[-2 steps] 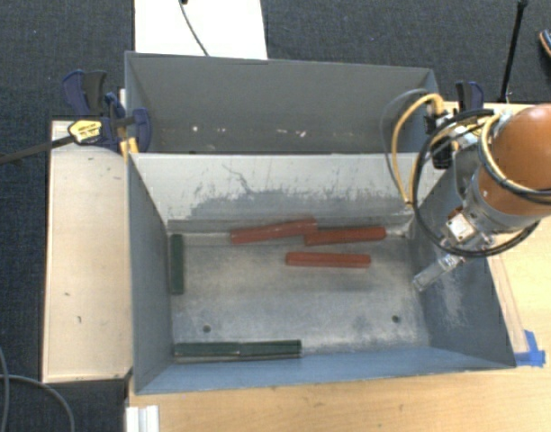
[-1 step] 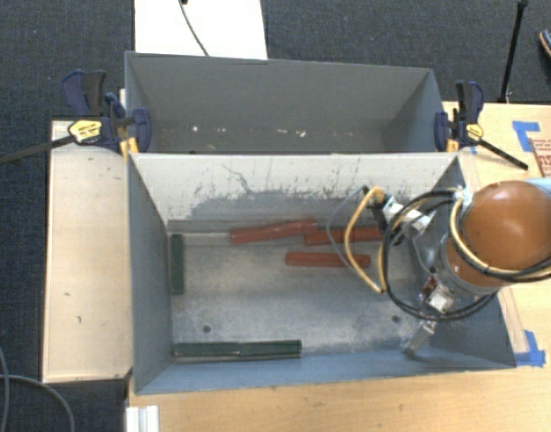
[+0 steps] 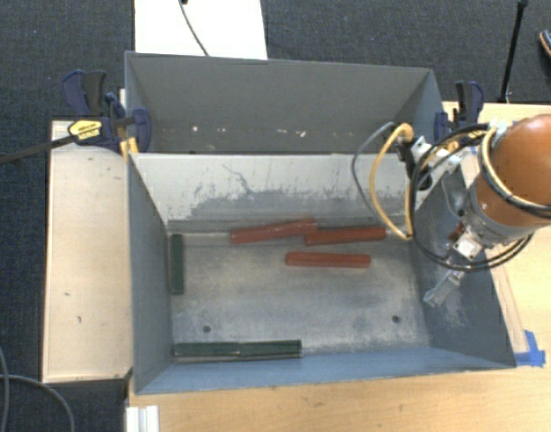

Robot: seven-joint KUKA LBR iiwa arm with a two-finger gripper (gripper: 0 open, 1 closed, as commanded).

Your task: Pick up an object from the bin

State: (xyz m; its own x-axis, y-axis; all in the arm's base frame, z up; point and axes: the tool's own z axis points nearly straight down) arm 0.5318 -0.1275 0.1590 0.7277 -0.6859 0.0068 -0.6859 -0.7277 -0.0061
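My gripper [image 3: 440, 292] hangs low at the bin's right side, over the sloping right wall and apart from every loose thing. Nearest to it is a red-brown bar [image 3: 328, 259] lying flat on the floor, left of the gripper. Just behind that one lies a second red-brown bar [image 3: 345, 235], close to the back wall. A third red-brown bar [image 3: 274, 233] rests end to end with the second, further left.
A dark green bar [image 3: 176, 263] lies along the left wall, and two more dark green bars lie end to end along the front wall. The arm with its orange cover and looping cables fills the bin's right rim.
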